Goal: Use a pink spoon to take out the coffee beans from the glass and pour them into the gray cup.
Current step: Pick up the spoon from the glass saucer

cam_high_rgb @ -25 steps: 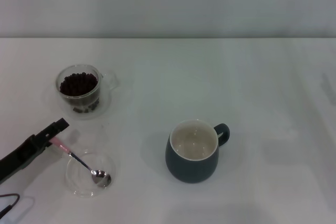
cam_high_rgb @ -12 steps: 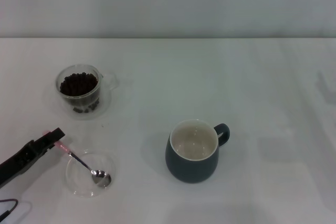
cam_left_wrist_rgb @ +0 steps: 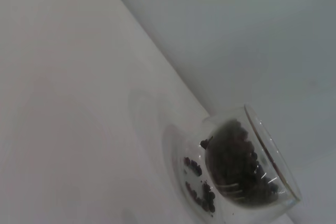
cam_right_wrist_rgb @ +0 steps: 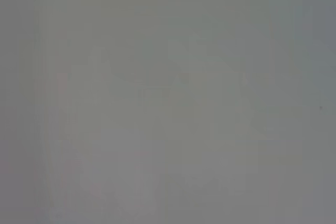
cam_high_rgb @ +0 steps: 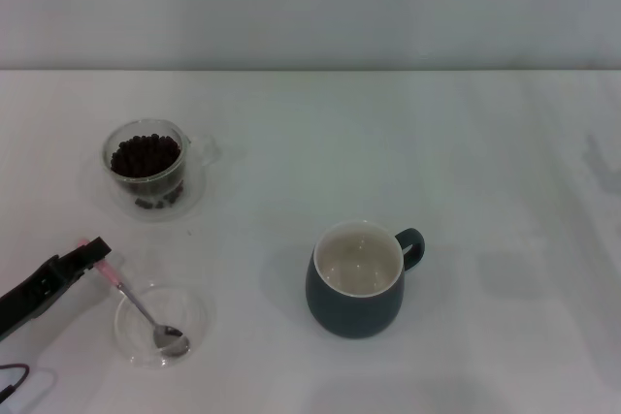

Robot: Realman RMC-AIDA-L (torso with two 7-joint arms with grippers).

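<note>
- The white table [cam_high_rgb: 408, 143] filled nearly the whole head view, below a pale wall along the top.
- The gray cup [cam_high_rgb: 356, 300] stood upright at lower centre, cream inside showing, handle turned to the upper right.
- The left gripper [cam_high_rgb: 85, 257] reached in from the lower left edge, its dark fingers [cam_high_rgb: 94, 252] pinched together on the end of the spoon's handle.
- The glass [cam_high_rgb: 147, 164] stood at upper left, well apart from the cup, its clear handle pointing right.
- A shallow clear dish [cam_high_rgb: 199, 315] lay at lower left, just beside the gripper tip.
- The pink spoon [cam_high_rgb: 143, 308] slanted down to the right from the gripper, its silver bowl resting inside the dish.
- The coffee beans [cam_high_rgb: 145, 155] filled the glass; the left wrist view showed them [cam_left_wrist_rgb: 236, 166] too, through its wall.
- The right gripper appeared nowhere.
</note>
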